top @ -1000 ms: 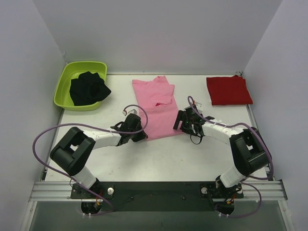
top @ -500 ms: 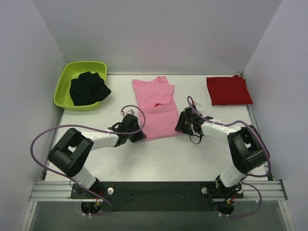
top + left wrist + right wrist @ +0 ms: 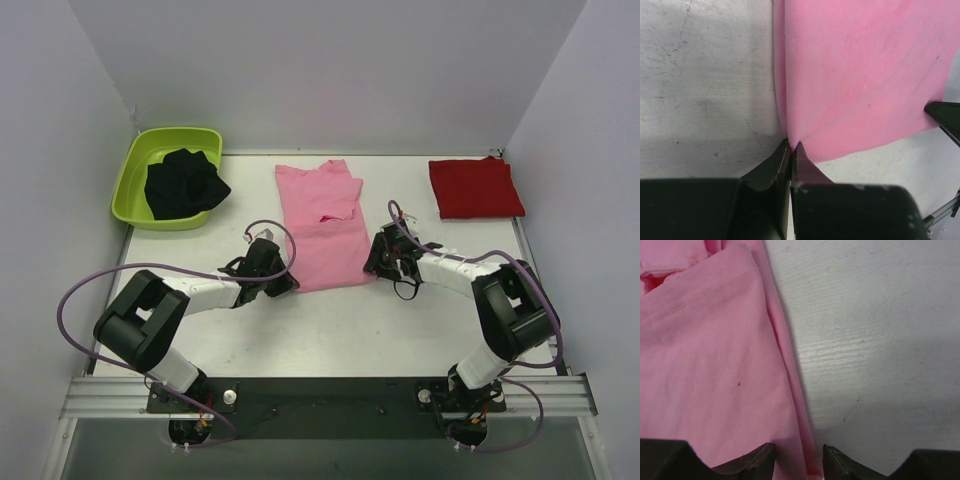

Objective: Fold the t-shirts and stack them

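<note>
We count two soft cloth t-shirts: one light pink t-shirt [image 3: 322, 225] and one deep red t-shirt [image 3: 475, 187]. There is one lime green plastic tub [image 3: 130, 168], one black crumpled cloth [image 3: 183, 183], and two black grippers, the left gripper [image 3: 289, 282] and the right gripper [image 3: 371, 266].

The light pink t-shirt [image 3: 865, 75] and deep red t-shirt [image 3: 475, 187] are soft, matt cloth. The white worktop [image 3: 700, 75] is matt and scratched; the lime green tub [image 3: 132, 170] is smooth plastic.
</note>
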### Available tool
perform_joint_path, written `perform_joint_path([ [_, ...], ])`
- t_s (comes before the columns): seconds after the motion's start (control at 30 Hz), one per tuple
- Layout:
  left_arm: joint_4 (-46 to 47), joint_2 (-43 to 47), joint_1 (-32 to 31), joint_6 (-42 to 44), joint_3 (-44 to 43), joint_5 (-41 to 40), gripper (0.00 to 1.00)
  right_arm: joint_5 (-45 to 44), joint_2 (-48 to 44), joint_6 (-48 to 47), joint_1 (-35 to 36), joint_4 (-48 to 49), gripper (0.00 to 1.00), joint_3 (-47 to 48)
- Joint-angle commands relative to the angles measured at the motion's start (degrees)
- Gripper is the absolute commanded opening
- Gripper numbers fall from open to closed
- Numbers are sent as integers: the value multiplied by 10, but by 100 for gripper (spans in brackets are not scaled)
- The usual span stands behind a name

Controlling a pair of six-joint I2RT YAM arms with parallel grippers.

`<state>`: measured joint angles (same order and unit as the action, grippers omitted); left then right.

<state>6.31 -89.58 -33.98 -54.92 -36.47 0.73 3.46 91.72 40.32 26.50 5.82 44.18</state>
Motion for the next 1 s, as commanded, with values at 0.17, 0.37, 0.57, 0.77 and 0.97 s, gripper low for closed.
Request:
perform_joint_path([
  [0.17, -6, -2, 6, 9, 10, -7, 0, -20, 21, 13, 44, -10, 34, -12],
  [0.37, 0, 0, 9, 9, 18, -7, 0, -21, 22, 20, 45, -9, 6, -21],
  [0.57, 6, 16, 8, 10, 34, 8, 0, -32, 3, 20, 51, -19, 0, -28],
  [0.77, 5, 62, -8, 1, 75, 8, 0, -63, -47, 33, 86, -36, 0, -59],
  [0.97, -39, 156, -62, -30, 131, -26, 0, -116, -123, 76, 162, -72, 0, -111],
])
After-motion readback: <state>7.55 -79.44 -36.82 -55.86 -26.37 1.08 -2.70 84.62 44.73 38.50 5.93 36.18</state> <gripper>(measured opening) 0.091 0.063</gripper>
